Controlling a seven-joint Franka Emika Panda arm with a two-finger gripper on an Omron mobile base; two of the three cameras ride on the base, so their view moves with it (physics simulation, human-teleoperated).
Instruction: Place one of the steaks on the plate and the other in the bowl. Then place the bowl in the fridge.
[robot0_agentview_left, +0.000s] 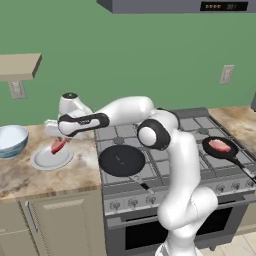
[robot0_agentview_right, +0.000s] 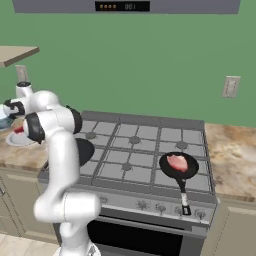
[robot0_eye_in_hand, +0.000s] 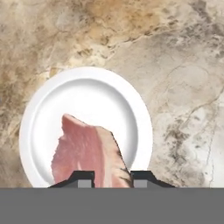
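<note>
A: Hand view first: we see the steak (robot0_eye_in_hand: 87, 153) pinched between our claw (robot0_eye_in_hand: 109, 178) tips, hanging over the white plate (robot0_eye_in_hand: 127, 100).

B: Agreed, clenched on it. From the left base view we find the claw (robot0_agentview_left: 59, 145) just above the plate (robot0_agentview_left: 45, 161) on the table (robot0_agentview_left: 70, 175), beside the bowl (robot0_agentview_left: 11, 140).

A: And we spot the other steak (robot0_agentview_left: 218, 145) well apart, in the frying pan (robot0_agentview_left: 227, 152).
</note>
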